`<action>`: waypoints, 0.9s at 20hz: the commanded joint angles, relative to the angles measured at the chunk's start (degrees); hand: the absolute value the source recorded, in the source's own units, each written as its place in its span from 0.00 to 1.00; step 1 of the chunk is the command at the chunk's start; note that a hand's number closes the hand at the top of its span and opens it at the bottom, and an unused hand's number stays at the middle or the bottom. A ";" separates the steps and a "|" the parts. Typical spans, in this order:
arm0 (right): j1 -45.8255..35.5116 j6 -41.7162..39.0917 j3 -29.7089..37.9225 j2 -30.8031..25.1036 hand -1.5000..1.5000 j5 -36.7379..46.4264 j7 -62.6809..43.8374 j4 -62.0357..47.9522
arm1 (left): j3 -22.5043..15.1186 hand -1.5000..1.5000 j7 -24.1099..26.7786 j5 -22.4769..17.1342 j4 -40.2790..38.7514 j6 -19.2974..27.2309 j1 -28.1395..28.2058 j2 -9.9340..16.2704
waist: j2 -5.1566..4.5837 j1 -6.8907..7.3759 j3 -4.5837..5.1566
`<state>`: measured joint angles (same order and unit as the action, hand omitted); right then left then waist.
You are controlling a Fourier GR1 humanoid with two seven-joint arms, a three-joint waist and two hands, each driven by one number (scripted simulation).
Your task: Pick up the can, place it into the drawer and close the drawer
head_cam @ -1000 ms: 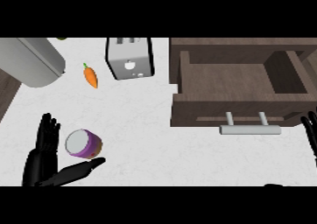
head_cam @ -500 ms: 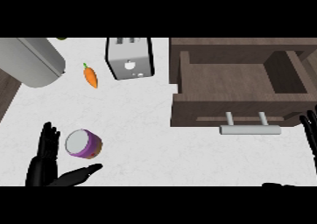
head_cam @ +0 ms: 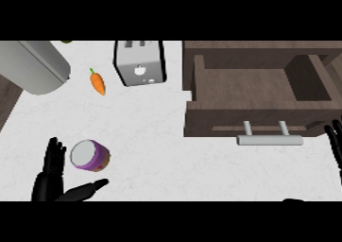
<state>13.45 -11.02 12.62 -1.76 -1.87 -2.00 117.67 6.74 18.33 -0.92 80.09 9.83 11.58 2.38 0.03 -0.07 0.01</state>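
Beside left hand (head_cam: pixel 52 177) fingers (head_cam: pixel 54 153), purple can (head_cam: pixel 89 154)

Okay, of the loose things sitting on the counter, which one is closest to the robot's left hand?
The purple can, right beside the open left hand. The carrot and toaster sit far back on the counter.

**Setting: domestic kitchen**

White marbled surface (head_cam: pixel 166 142) with dark wood edging at the left. Silver two-slot toaster (head_cam: pixel 139 64) standing near the back. Orange carrot (head_cam: pixel 97 82) with green top lying just beside it. Large grey cylindrical vessel (head_cam: pixel 36 66) at the far left. Dark wood drawer (head_cam: pixel 261 94) pulled open, fitted with a metal bar handle (head_cam: pixel 269 139).
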 commanded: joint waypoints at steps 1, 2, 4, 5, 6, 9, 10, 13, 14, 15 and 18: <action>4.64 -1.15 -1.58 1.67 0.00 0.08 -0.05 5.30 | -0.61 0.00 0.87 -0.50 0.22 -0.06 1.81 -1.46 | 0.04 -0.06 -0.01; 5.16 -0.83 -0.63 1.69 0.00 0.33 1.73 3.81 | 2.75 0.00 -0.51 -2.60 -1.46 -2.08 -0.72 1.99 | 0.02 -0.09 -0.01; 0.85 -2.45 4.23 -2.23 0.00 -3.91 -0.61 0.50 | 3.16 0.00 6.04 -2.11 -11.77 -1.31 -4.45 -0.01 | -0.03 -0.14 0.00; 2.36 -2.05 3.58 -1.06 0.00 -4.23 -2.64 4.73 | 0.92 0.00 3.87 -0.57 -5.83 0.23 -0.33 -1.18 | 0.02 -0.05 -0.01; 0.75 1.50 -1.41 1.44 0.00 0.40 -6.76 8.66 | 1.37 0.00 4.10 -1.98 -3.82 -1.76 2.14 -0.47 | 0.03 0.10 0.00; -4.38 1.45 1.11 -0.12 0.00 -0.16 -3.37 -0.34 | 3.58 0.00 9.15 -2.02 -14.79 -1.10 -4.25 -0.20 | -0.04 0.07 0.00; -0.29 1.00 -0.62 1.03 0.00 -0.01 -6.67 6.46 | 3.86 0.00 4.60 -3.48 -8.37 -3.44 -1.25 2.16 | 0.01 0.04 -0.01; -2.29 0.77 1.21 0.33 0.00 -1.83 -5.35 4.18 | 5.90 0.00 7.86 -4.18 -16.82 -3.77 -7.03 2.96 | -0.03 -0.04 0.00; 0.97 0.26 -0.54 1.52 0.00 0.64 -4.55 5.84 | 3.57 0.00 6.14 -2.09 -15.75 -0.86 -8.80 1.04 | -0.01 -0.12 -0.01; -3.79 -0.24 2.61 -1.11 0.00 -2.43 -3.96 1.66 | 1.44 0.00 6.29 -0.34 -12.66 2.33 -6.36 -1.98 | -0.02 0.03 -0.02; 4.05 -3.12 1.92 0.58 0.00 -2.32 -1.73 5.42 | 3.02 0.00 5.30 -2.09 -13.41 -0.73 -7.42 1.20 | 0.01 -0.14 -0.02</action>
<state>14.49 -11.75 13.42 -1.20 -3.22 -5.86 122.97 9.85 23.77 -3.21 68.14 8.82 5.90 3.24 0.04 -0.11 0.01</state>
